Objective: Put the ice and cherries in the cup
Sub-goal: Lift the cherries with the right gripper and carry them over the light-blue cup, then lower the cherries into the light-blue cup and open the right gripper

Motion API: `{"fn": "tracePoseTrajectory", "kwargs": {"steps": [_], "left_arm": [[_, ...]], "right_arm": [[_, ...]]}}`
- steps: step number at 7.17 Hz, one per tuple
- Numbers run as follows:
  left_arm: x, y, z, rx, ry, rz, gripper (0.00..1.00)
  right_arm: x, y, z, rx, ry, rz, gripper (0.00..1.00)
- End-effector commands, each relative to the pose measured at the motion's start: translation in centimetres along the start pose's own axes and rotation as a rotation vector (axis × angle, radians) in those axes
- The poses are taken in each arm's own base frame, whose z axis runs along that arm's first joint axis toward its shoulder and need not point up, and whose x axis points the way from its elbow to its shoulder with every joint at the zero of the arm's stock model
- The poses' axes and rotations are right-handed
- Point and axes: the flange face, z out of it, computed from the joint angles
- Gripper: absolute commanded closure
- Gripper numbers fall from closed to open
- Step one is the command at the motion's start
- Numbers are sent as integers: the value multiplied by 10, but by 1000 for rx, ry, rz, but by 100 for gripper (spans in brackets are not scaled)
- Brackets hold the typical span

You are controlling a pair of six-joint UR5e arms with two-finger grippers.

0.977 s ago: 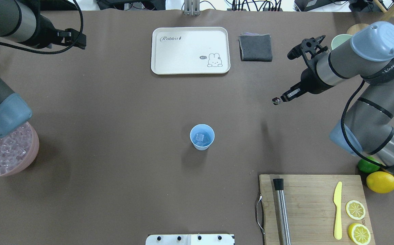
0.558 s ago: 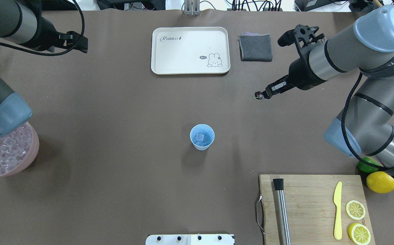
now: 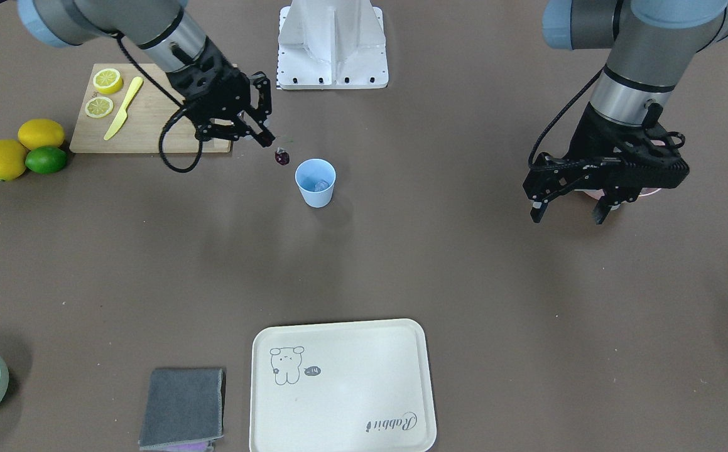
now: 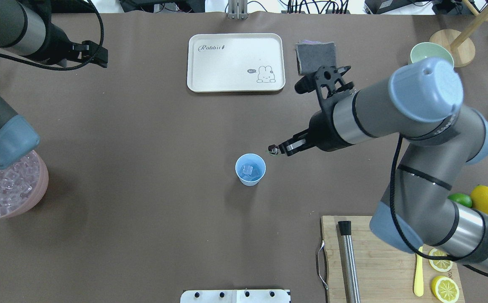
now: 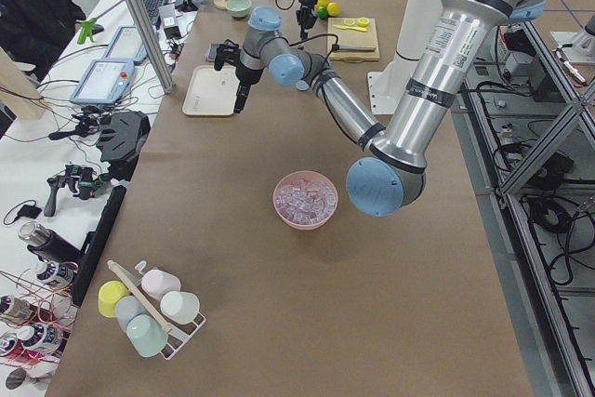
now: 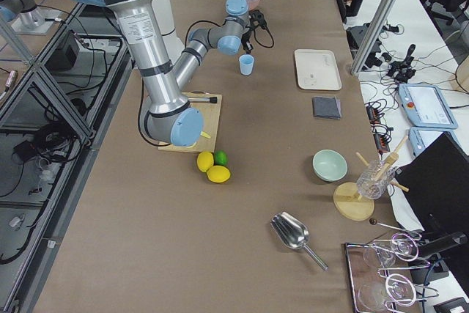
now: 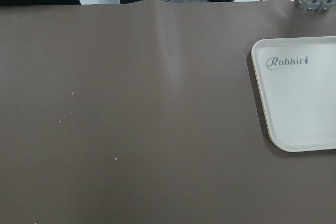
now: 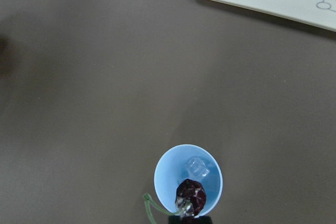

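The light blue cup stands upright mid-table with ice in its bottom. My right gripper is shut on the stems of the dark cherries, which hang just beside and above the cup's rim. In the right wrist view the cherries hang over the cup's opening, with an ice cube below. My left gripper is open and empty, high above the table, far from the cup. More ice fills the pink bowl at the left edge.
A white rabbit tray and a grey cloth lie at the far side. A pale green bowl stands far right. A cutting board with muddler, yellow knife and lemon slices lies near right, two lemons and a lime beside it.
My right arm has swung left and nearer with the cherries, from the far right side to just beside the cup. The left arm has barely moved.
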Motion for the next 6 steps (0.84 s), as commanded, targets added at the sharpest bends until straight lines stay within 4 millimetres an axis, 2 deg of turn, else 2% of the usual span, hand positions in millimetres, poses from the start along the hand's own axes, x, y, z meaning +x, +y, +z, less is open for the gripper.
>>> {"fn": "tracePoseTrajectory", "kwargs": {"steps": [1,4,6], "left_arm": [[-5,0,6,-9,-10,-6,2],[-6,1,9,-13,-16,-8,2],[-6,1,10,-14,-16,-7,2]], "right_arm": [[-21,-5,28,8,20,-1,100],[-11,-6,43,7,58,6,100],[-14,8,58,-9,78,2,100]]}}
